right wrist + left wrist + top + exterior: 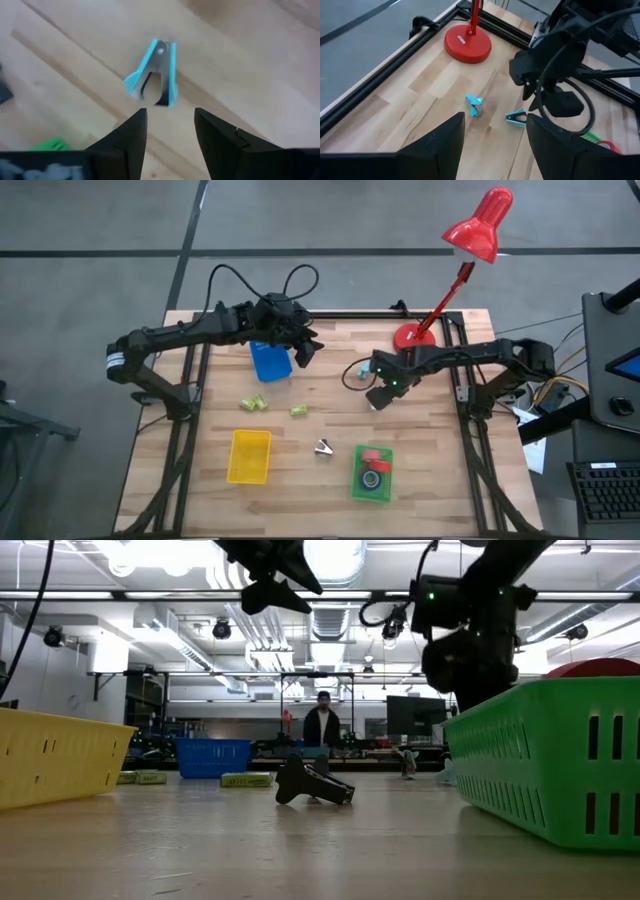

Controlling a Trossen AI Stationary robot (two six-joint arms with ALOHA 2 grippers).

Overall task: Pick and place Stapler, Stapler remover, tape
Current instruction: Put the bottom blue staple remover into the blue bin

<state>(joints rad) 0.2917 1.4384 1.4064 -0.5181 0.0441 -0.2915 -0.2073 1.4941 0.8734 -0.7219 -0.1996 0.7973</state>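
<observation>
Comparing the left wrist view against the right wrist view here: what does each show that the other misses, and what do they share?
Only the left wrist view shows the lamp's red base, a second blue staple remover lying apart, and the right arm above the table. Only the right wrist view shows close up the right gripper, fingers apart, just short of a blue staple remover. Both show that remover, the wooden table and a bit of the green tray.

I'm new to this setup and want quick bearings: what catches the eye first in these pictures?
The red lamp leaning over the table's far right corner stands out. Below it, the right hand hovers, fingers apart, over a light-blue staple remover on the wood. The left hand hangs above the blue tray.
</observation>
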